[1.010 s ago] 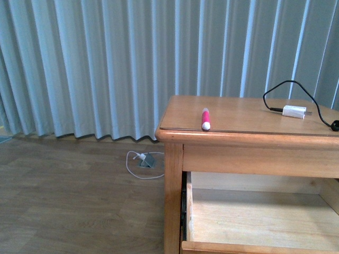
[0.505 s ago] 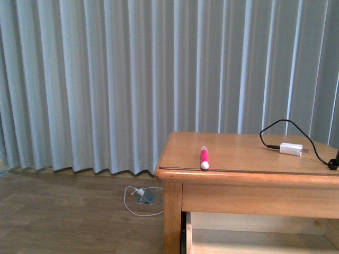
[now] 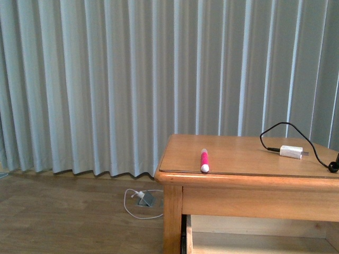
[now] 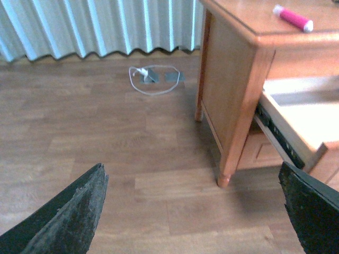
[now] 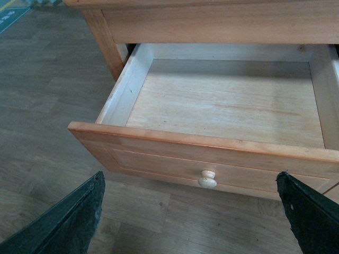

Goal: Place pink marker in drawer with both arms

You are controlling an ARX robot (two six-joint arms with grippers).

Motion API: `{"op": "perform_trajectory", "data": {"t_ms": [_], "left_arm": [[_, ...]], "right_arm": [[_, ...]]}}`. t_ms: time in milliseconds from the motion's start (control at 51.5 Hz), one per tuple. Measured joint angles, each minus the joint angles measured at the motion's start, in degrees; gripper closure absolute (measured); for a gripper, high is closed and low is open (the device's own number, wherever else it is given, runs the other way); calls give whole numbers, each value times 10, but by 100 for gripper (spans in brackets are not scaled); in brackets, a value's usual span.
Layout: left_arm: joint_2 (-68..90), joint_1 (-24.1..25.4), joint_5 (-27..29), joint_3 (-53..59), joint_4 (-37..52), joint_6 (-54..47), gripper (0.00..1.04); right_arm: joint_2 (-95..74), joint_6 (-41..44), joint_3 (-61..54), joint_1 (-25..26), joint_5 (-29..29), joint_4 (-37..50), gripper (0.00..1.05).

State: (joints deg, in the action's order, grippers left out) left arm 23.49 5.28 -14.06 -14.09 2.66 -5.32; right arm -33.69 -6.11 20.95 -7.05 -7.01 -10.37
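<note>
The pink marker (image 3: 204, 160) lies on the wooden table (image 3: 249, 177) near its front left edge, white end toward me; the left wrist view also catches the marker (image 4: 292, 17). The drawer (image 5: 201, 143) is pulled out and holds nothing, with its round pale knob (image 5: 207, 179) facing my right gripper (image 5: 189, 182). That gripper is open and hovers low in front of the drawer front. My left gripper (image 4: 190, 174) is open over the floor, beside the table's left side and well below the marker. Neither arm appears in the front view.
A white charger block (image 3: 291, 151) with a black cable rests at the table's back right. A white cable and floor socket (image 3: 142, 198) lie on the wooden floor by the pale curtain (image 3: 106, 84). The table leg (image 4: 233, 132) stands near the left gripper.
The front view has shifted upward: the table sits lower in the frame and most of the drawer has dropped out of it. The marker has not moved on the table.
</note>
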Motion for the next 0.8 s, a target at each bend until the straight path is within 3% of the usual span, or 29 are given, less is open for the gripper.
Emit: {"op": "perform_trajectory", "data": {"t_ms": [97, 272, 583, 796], "left_arm": [[111, 2, -4, -79, 45, -6, 6], [333, -83, 61, -205, 118, -21, 6], [616, -242, 147, -429, 146, -6, 6], [758, -294, 176, -575, 120, 15, 6]], "right_arm": [[0, 1, 0, 0, 0, 0, 8], [0, 1, 0, 0, 0, 0, 8], [0, 1, 0, 0, 0, 0, 8], [0, 1, 0, 0, 0, 0, 8]]}}
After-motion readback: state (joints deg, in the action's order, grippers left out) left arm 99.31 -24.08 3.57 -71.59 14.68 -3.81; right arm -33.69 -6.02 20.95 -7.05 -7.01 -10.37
